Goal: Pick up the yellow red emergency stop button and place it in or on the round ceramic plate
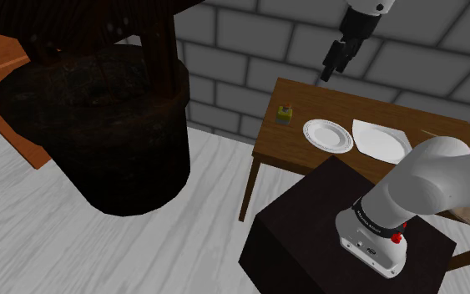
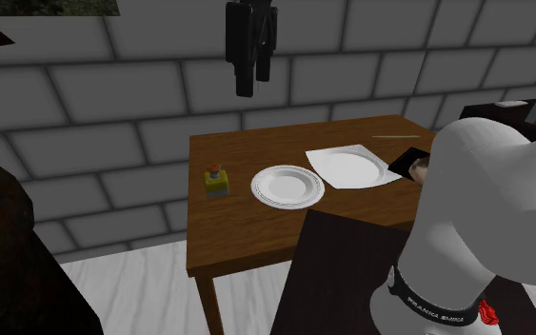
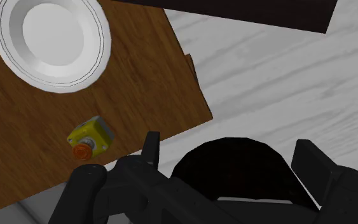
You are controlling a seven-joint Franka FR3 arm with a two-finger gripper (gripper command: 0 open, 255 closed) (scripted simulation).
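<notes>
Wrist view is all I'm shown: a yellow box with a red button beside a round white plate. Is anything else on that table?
Observer: Yes, a second white dish, squarish, lies just past the round plate from the button box.
Operator: How near is the claw?
Observer: The gripper hangs well above the table, touching nothing.
Operator: What's behind it all?
Observer: A grey block wall stands right behind the table.
</notes>
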